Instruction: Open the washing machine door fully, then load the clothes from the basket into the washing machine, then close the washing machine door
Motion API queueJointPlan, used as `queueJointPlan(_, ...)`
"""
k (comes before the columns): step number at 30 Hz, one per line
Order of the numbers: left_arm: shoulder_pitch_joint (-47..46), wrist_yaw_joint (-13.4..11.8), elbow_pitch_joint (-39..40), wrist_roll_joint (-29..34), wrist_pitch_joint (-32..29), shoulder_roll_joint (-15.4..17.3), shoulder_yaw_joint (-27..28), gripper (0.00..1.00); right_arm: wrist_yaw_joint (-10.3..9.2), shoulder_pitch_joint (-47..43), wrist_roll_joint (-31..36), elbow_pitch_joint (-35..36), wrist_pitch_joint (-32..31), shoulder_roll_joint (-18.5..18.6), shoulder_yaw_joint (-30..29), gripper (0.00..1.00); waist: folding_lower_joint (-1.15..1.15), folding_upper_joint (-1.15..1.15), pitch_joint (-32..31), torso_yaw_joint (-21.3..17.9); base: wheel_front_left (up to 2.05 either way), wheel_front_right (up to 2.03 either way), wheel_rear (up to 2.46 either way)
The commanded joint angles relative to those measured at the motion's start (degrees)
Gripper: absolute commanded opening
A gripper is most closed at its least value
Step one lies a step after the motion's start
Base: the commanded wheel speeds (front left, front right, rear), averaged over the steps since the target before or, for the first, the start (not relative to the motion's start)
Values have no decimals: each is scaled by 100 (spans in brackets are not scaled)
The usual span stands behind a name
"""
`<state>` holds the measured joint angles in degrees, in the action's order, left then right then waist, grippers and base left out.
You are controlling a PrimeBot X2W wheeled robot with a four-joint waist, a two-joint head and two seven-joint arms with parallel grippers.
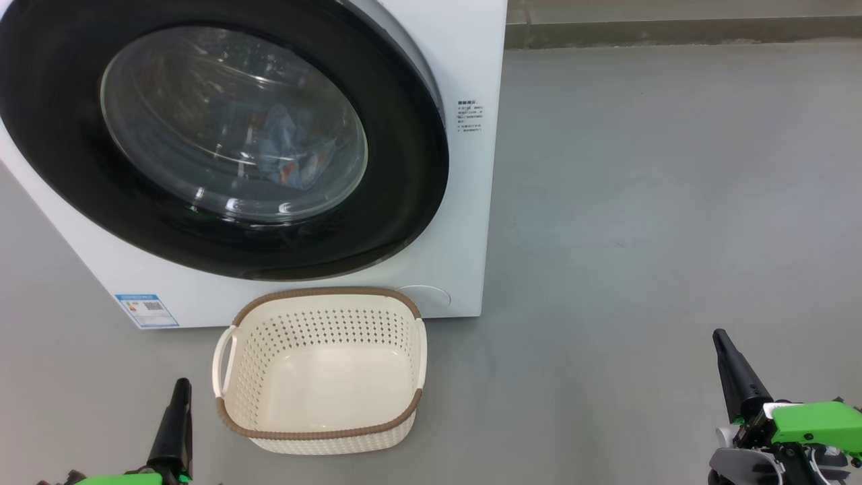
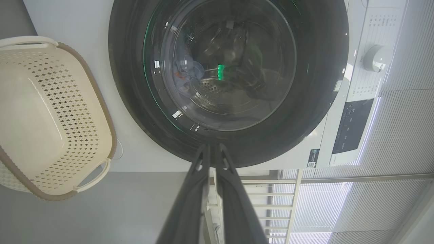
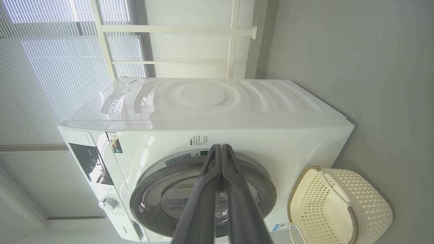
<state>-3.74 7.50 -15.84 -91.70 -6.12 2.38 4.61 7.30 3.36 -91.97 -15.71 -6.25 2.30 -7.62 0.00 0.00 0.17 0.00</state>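
Evidently done: door (image 1: 232,128) shut on washer (image 1: 465,202), clothes (image 1: 289,151) inside, basket (image 1: 323,294) empty in front, left gripper (image 2: 212,149) and right gripper (image 3: 221,149) clear of it, jaws together.

Head view looks down, close, at the lower front of the washing machine (image 1: 465,202). Left wrist view faces its door (image 2: 318,101) near, rolled sideways. Right wrist view sits farther back, off its right side, rolled. All share door and basket (image 1: 323,323).

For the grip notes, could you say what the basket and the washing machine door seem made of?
Basket: likely moulded cream plastic, matte, perforated walls, brown woven-look rim. Washing machine door: glossy black rim, probably plastic; clear reflective porthole, probably glass.
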Motion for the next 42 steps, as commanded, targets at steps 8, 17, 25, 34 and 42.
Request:
queueJointPlan(8, -246, -1, 179, -47, -36, 50, 191, 0, 19, 283, -19, 167, -24, 58, 109, 0, 0, 0, 0, 0, 0, 0, 0)
queueJointPlan(17, -246, -1, 179, -47, -36, 50, 191, 0, 19, 283, -19, 167, -24, 58, 110, 0, 0, 0, 0, 0, 0, 0, 0)
queueJointPlan(25, -246, -1, 179, -47, -36, 50, 191, 0, 19, 283, -19, 167, -24, 58, 110, 0, 0, 0, 0, 0, 0, 0, 0)
queueJointPlan(34, -246, -1, 179, -47, -36, 50, 191, 0, 19, 283, -19, 167, -24, 58, 110, 0, 0, 0, 0, 0, 0, 0, 0)
queueJointPlan(42, -246, -1, 179, -47, -36, 50, 191, 0, 19, 283, -19, 167, -24, 58, 110, 0, 0, 0, 0, 0, 0, 0, 0)
